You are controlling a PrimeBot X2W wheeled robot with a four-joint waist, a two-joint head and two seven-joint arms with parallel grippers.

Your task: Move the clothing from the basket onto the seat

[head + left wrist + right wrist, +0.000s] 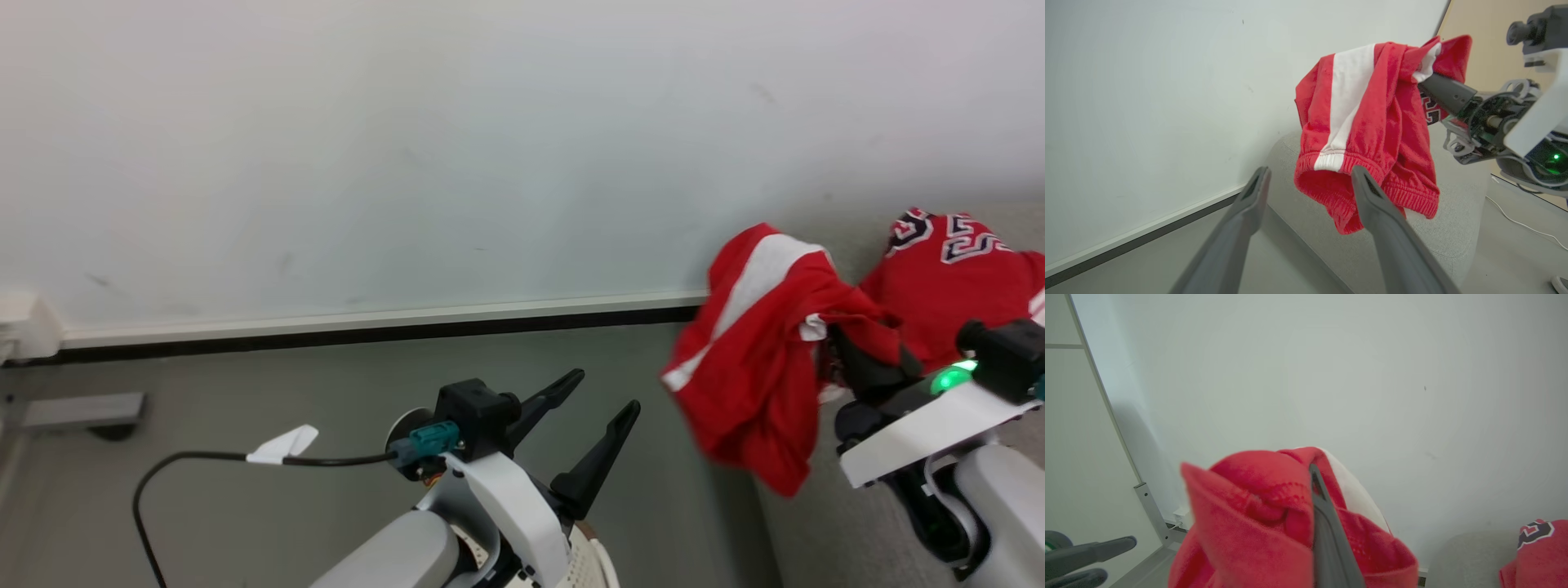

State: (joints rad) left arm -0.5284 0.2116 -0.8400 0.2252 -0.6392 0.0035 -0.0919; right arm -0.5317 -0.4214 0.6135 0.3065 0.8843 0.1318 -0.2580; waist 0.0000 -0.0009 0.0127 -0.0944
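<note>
A pair of bright red shorts with a white stripe hangs in the air at the seat's left edge, and my right gripper is shut on its upper part. In the left wrist view the shorts dangle over the grey seat from the right gripper. A red jersey with black-and-white lettering lies on the seat. My left gripper stands open and holds nothing, low and left of the shorts. A sliver of the cream basket shows under it.
A white wall with a pale baseboard runs behind. A black cable with a white tag trails from the left wrist over grey floor. A grey metal foot sits at the far left.
</note>
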